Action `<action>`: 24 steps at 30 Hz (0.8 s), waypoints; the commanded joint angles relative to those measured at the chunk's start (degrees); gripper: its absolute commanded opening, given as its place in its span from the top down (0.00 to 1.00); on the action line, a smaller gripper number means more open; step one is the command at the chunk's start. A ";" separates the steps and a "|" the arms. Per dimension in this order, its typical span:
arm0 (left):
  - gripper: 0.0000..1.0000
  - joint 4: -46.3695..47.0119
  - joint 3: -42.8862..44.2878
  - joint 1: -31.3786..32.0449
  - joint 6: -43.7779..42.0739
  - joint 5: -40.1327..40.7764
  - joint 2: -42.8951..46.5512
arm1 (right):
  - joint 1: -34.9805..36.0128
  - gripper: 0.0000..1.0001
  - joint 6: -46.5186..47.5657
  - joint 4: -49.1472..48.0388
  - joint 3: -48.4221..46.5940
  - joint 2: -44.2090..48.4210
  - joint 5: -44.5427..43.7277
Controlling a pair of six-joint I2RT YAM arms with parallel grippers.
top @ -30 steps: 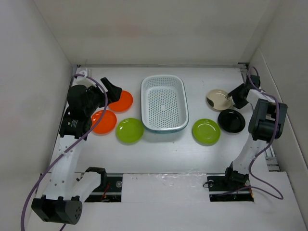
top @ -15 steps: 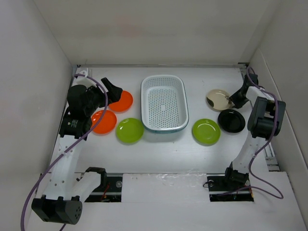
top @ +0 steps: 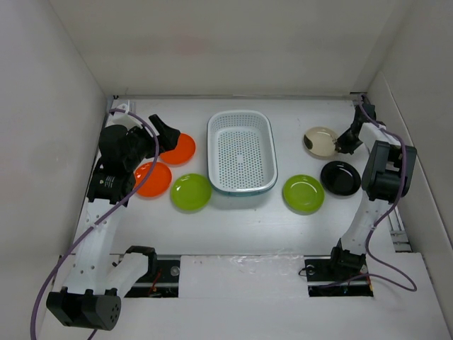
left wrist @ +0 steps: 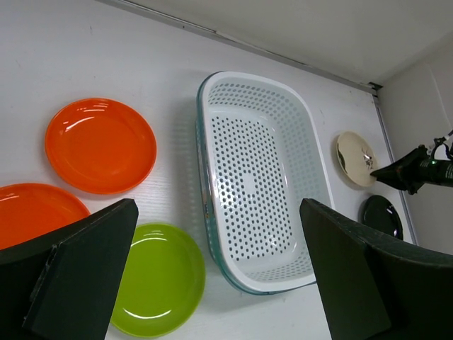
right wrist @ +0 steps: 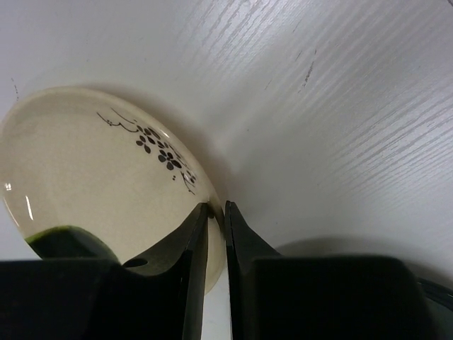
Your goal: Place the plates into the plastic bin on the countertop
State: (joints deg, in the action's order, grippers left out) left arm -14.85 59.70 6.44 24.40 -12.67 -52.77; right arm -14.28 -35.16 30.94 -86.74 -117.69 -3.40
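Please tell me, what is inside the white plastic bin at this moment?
No plate lies inside the plastic bin; only its perforated bottom shows. Nothing covers the inside, so no part is hidden.

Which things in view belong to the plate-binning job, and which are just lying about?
Job:
- orange plates
- green plates
- black plate
- cream plate
- plastic bin
- countertop

Lying about:
- only the arms' purple cables; no other loose item shows
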 commanded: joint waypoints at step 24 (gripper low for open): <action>0.01 1.41 0.77 0.15 2.57 2.21 -4.09 | 15.41 1.00 -10.38 -24.17 10.21 27.25 14.02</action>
State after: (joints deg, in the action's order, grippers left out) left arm -14.74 59.70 6.44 25.08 -11.46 -55.53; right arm -4.73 -46.96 11.94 -73.10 -92.23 7.29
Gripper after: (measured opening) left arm 0.990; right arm 0.089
